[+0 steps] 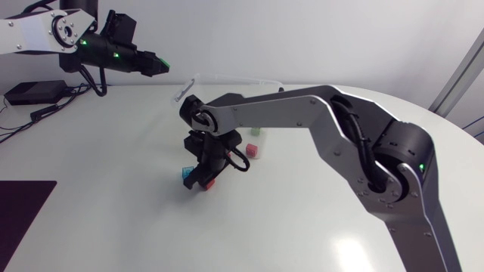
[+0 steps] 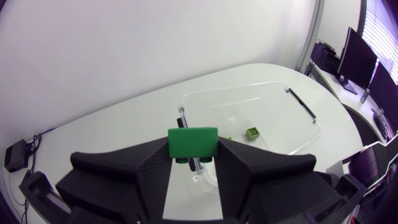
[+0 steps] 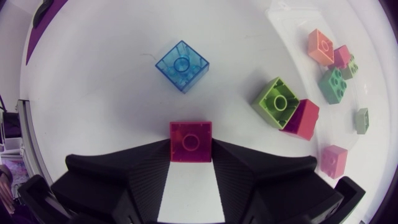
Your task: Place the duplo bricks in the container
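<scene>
My right gripper (image 1: pixel 201 180) is down on the table, shut on a red duplo brick (image 3: pixel 190 141) that sits between its fingers. Just ahead of it lies a clear blue brick (image 3: pixel 181 65), also seen as the blue brick (image 1: pixel 186 175) beside the gripper. A lime brick (image 3: pixel 277 102) and a red brick (image 3: pixel 301 119) lie together off to one side. My left gripper (image 1: pixel 156 65) hangs high at the back left, shut on a green brick (image 2: pixel 193 142). To the right of it is the clear container (image 2: pixel 298 102) holding a green brick (image 2: pixel 252 132).
Several more bricks, among them an orange brick (image 3: pixel 321 46), a green brick (image 3: pixel 333 84) and a pink brick (image 3: pixel 334 160), lie beyond the lime one near a clear edge. My right arm (image 1: pixel 318 113) spans the table's middle. A dark mat (image 1: pixel 19 219) lies front left.
</scene>
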